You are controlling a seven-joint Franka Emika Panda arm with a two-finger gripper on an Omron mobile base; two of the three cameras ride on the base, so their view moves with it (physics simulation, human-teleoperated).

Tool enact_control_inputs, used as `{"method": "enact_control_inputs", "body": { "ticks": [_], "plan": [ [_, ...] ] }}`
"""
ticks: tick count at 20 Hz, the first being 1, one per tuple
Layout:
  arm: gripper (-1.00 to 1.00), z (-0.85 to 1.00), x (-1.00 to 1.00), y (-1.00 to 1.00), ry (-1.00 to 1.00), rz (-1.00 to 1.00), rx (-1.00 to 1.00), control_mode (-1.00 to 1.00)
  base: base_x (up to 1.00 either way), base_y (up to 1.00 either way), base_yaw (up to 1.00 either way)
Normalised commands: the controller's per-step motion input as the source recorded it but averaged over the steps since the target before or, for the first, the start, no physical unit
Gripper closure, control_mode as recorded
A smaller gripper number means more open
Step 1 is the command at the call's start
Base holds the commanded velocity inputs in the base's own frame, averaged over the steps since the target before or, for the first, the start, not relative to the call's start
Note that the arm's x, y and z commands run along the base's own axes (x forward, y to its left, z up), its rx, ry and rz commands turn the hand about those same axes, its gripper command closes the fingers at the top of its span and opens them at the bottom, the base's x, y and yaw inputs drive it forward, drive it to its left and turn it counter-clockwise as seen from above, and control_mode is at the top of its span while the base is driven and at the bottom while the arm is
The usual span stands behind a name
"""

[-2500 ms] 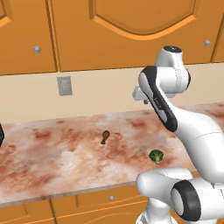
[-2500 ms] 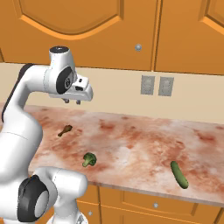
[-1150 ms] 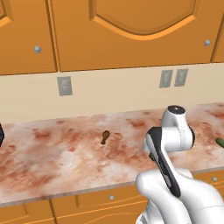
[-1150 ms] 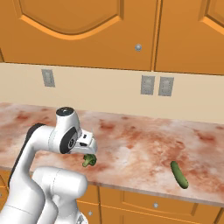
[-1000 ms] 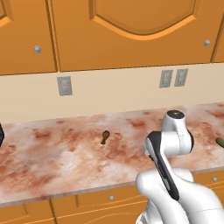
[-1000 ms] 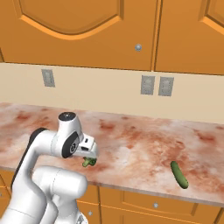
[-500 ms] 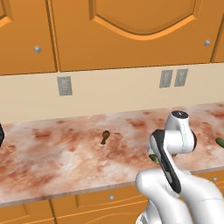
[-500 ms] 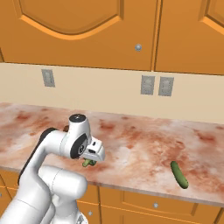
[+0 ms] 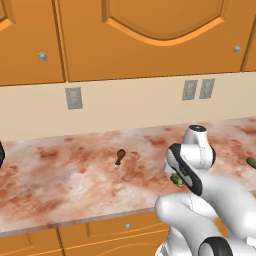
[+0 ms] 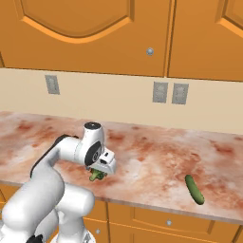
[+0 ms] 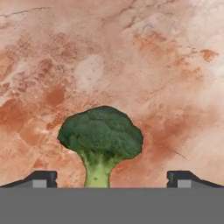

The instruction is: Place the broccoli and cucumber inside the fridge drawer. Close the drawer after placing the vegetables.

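Observation:
The broccoli [image 11: 101, 136] lies on the marbled counter with its stem toward the hand, midway between the two dark fingertips [image 11: 42, 177]. My gripper [image 11: 112, 178] is open and straddles it, low over the counter. From the right base view, the gripper [image 10: 101, 169] hangs just above the broccoli [image 10: 96, 175] near the counter's front edge. A bit of the broccoli [image 9: 176, 179] peeks out beside the arm in the left base view. The cucumber [image 10: 194, 189] lies to the right near the front edge, and its tip [image 9: 251, 162] is at the frame's edge. The fridge drawer is out of view.
A brown drumstick-shaped item [image 9: 120, 156] lies mid-counter to the left of the arm. The reddish marbled counter [image 10: 152, 156] runs below orange wall cabinets [image 10: 95, 33], with outlets [image 10: 167, 92] on the back wall. Orange drawers [image 9: 125, 226] sit under the counter edge.
The arm has swung down from high above the counter and lowered the open hand over the broccoli. The broccoli, cucumber and drumstick have stayed put.

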Motion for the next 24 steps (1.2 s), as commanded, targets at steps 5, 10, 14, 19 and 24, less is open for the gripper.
{"method": "enact_control_inputs", "body": {
  "ticks": [5, 10, 14, 19, 24],
  "plan": [
    [-1.00, -0.58, 0.06, 0.22, 0.00, -0.09, 0.00, -1.00, 0.00, 0.00, 0.00],
    [-1.00, -0.61, 0.00, 0.03, 0.00, -0.06, 0.00, -1.00, 0.00, 0.00, 0.00],
    [-1.00, -0.61, -0.09, 0.03, 0.00, -0.04, 0.00, -1.00, 0.00, 0.00, 0.00],
    [-1.00, -0.57, -0.27, 0.01, 0.00, -0.04, 0.00, -1.00, 0.00, 0.00, 0.00],
    [-1.00, -0.22, -0.39, 0.00, -0.05, -0.03, 0.00, -1.00, 0.00, 0.00, 0.00]
  ]
}}
